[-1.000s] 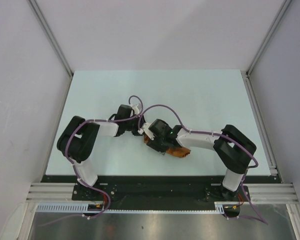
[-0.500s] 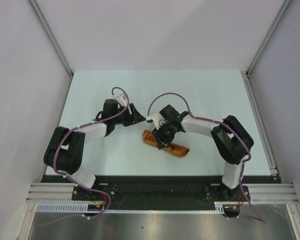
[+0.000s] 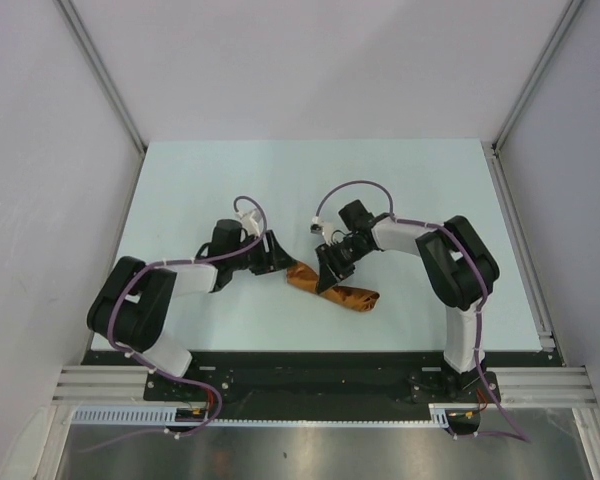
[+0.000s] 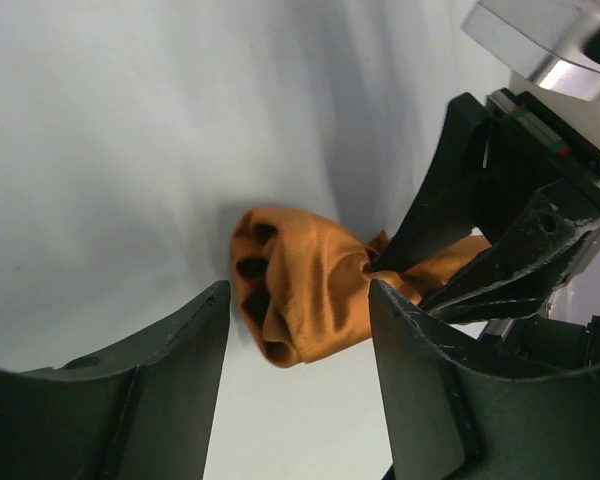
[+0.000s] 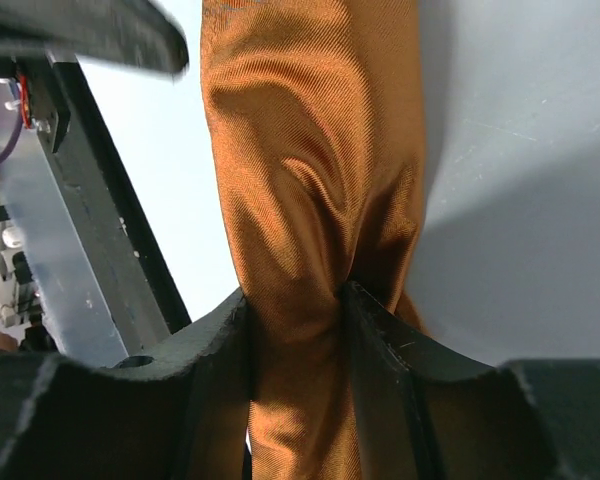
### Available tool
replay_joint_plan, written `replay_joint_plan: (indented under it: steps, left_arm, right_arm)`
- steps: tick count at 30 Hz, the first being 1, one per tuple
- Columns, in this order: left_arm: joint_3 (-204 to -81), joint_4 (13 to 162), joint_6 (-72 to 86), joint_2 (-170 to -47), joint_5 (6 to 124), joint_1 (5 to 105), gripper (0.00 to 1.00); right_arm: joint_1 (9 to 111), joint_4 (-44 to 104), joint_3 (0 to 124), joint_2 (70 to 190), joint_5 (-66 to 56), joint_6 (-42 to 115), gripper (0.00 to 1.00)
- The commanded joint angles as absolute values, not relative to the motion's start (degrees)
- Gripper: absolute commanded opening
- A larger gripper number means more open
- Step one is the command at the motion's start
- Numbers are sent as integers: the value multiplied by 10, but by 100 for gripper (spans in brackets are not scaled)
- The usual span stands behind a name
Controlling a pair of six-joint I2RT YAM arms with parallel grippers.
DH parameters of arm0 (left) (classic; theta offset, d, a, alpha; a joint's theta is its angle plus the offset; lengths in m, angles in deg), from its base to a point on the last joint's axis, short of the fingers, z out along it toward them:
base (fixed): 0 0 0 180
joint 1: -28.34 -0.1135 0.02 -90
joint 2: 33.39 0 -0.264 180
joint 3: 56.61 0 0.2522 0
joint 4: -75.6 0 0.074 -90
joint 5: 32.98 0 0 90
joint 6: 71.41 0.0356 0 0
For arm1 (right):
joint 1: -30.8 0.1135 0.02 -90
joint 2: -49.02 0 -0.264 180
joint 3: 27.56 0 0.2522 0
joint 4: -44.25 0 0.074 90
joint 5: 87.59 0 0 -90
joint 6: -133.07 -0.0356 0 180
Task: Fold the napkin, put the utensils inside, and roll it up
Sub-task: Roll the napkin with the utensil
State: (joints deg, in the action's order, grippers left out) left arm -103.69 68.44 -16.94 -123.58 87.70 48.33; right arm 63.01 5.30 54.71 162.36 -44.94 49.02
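Rolled napkin [image 3: 332, 287] laid on worktop [image 3: 410, 190], lower centre of top view. Roll pinched by right end effector [image 5: 295, 300]. Jaws of left end effector [image 3: 278, 262] held wide around roll's left end, untouched.

Napkin [image 5: 310, 150]: woven cloth, fine diagonal twill, satin sheen along the folds. Fingers [image 4: 170, 390]: black plastic, matt, faintly grainy. Table [image 3: 400, 190]: pale, smooth, matt. Plate [image 3: 320, 455], bottom of top view: brushed metal, dull shine.
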Motion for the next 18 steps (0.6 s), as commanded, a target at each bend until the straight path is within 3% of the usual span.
replay_joint_plan:
  steps: [1, 6, 12, 16, 18]
  left_arm:
    - [-1038, 622, -186, -1251, 903, 508, 61]
    - [-1040, 598, -206, -1280, 916, 526, 54]
    - [-1043, 594, -214, -1298, 912, 529, 25]
    - [-1060, 599, -222, -1318, 910, 529, 2]
    - [-1064, 599, -224, -1330, 910, 529, 0]
  right_arm:
    - [631, 36, 548, 1657, -452, 487, 43]
    - [618, 39, 548, 1667, -449, 483, 43]
    - [606, 45, 551, 1668, -444, 481, 43]
    - [604, 45, 554, 1652, -440, 476, 50]
    - [604, 45, 555, 1639, -436, 473, 54]
